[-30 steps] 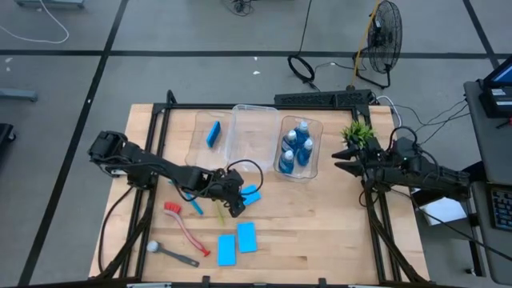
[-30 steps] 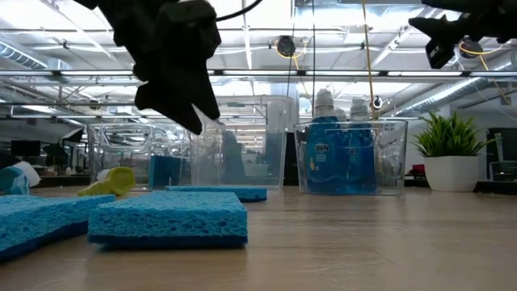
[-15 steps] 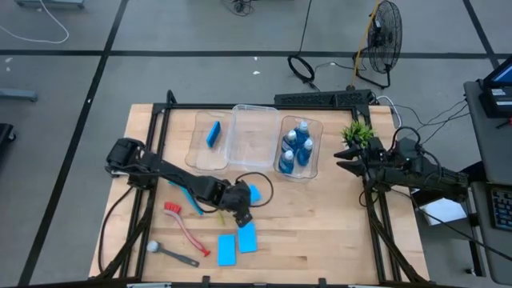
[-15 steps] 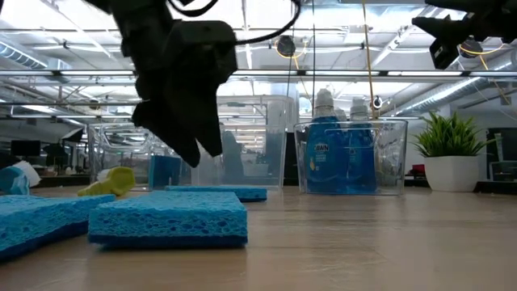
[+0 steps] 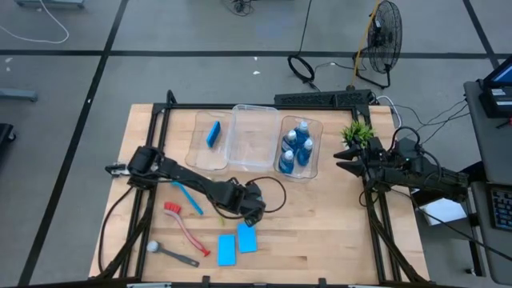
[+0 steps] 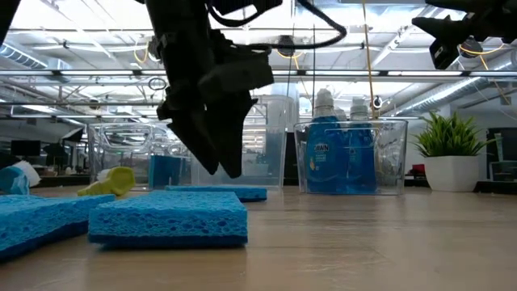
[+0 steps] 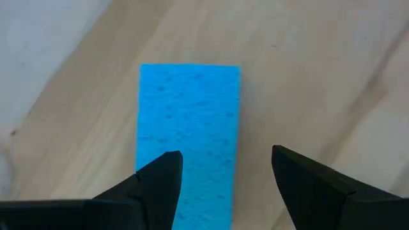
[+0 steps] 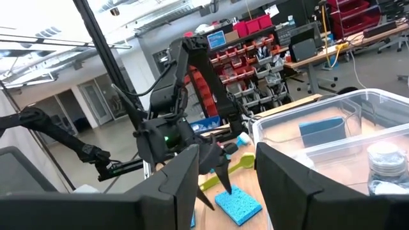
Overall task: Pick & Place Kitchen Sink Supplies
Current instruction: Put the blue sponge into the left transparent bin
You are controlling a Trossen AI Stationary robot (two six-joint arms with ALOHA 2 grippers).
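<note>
Above a blue sponge point(image 7: 189, 131) on the bench point(image 5: 336, 232), the left end effector point(image 7: 223, 169) hangs open, fingers pointing down, its arm stretched low across the middle. Beside the potted plant point(image 5: 358, 132), the right end effector point(image 5: 339, 157) waits raised, jaws parted and empty.

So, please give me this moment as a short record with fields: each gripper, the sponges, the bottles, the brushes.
left gripper: open, empty, hovering over a blue sponge at mid-table
right gripper: raised at the right table edge beside the potted plant, jaws apart, holding nothing
other sponges: two side by side near the front edge, one in the left bin
bottles: in the right bin
brushes: lying on the table, front left
middle bin: nothing seen inside
</note>
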